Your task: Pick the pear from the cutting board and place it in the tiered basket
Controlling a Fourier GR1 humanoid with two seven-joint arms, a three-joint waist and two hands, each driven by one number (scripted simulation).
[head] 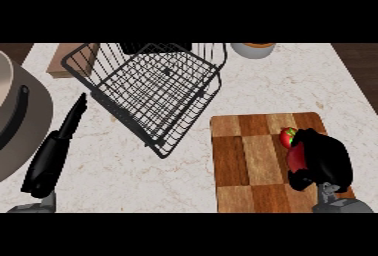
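**Pear under the right hand, on the board**

Your pear (289,141), red with some green, lies on the cutting board (247,165) near its right edge. Your right hand (325,162) curls over it and hides most of it. Expect it to be light, hard and smooth, so take it around the wide middle. The tiered basket (151,95) stands to the left on the worktop (133,170). Your left hand (55,150) rests with straight fingers.
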